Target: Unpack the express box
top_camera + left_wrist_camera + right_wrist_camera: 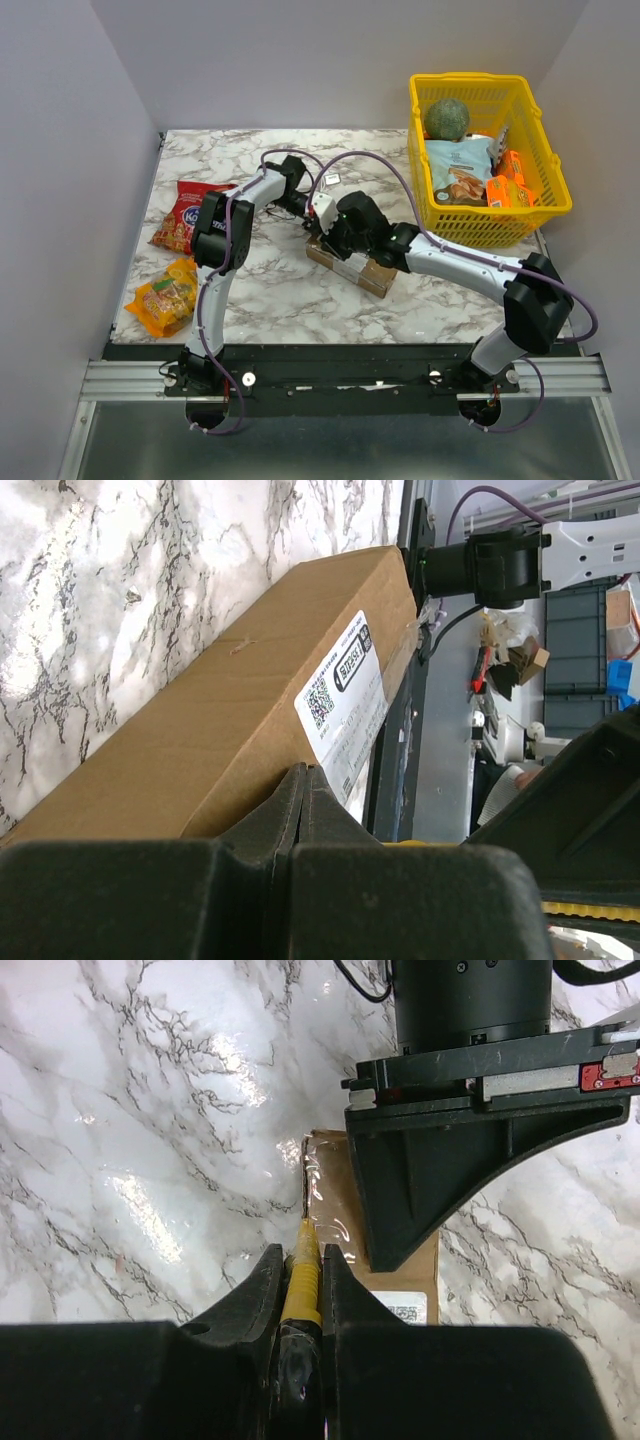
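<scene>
Express box (365,272) lies flat mid-table on marble tabletop (270,300), slanted, both arms' tips over its far-left end. Stiff brown cardboard; probably light, rigid enough to press down on. Clear tape (325,1210) at end seam glossy, likely slick. White label (340,695) wraps long edge. Left gripper (305,785) clenched, empty, tips at box edge beside label; contact unclear. Right gripper (302,1260) clamps thin yellow tool (303,1285), tip at tape edge. Best hold: brace flat faces, work taped seam.

- Express box (362,272): far end hidden under left gripper (320,222) and right gripper (341,238), top view.
- Shipping label (343,698): print too small to read.
- Yellow object (302,1278) clamped in right gripper: type indeterminate; lower part hidden.
</scene>
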Tool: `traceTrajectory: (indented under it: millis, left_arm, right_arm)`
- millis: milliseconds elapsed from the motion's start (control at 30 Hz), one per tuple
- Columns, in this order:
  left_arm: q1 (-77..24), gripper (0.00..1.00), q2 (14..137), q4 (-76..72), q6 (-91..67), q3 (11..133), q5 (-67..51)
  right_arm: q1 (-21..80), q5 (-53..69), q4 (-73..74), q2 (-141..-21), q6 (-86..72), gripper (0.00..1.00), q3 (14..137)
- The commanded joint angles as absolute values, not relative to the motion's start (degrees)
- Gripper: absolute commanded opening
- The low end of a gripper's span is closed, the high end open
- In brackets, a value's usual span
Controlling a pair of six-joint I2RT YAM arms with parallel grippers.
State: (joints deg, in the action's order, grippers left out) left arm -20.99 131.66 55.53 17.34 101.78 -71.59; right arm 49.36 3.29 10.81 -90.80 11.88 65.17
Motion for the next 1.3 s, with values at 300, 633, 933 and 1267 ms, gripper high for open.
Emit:
traceTrajectory:
  millis: [300, 633, 933, 1267]
  left_arm:
    - [-21.62, 0.00, 135.26, 54.76, 21.18, 101.69, -64.34]
    - [-21.62, 0.00, 135.18, 56.60, 23.38, 101.78, -64.42]
    - [-21.62, 0.00, 136.05, 58.01, 24.43, 103.27, -64.51]
    - [-21.62, 0.00, 136.05, 57.92, 24.61, 103.01, -64.77]
  right_arm:
    - [48.69, 5.36, 13.63, -88.59, 13.97, 0.00, 61.96]
    - [48.17, 6.24, 14.14, -90.62, 19.50, 0.00, 65.21]
    - [46.58, 8.61, 21.53, -90.97, 21.72, 0.01, 69.78]
    - [46.67, 9.84, 24.52, -89.73, 22.15, 0.00, 67.51]
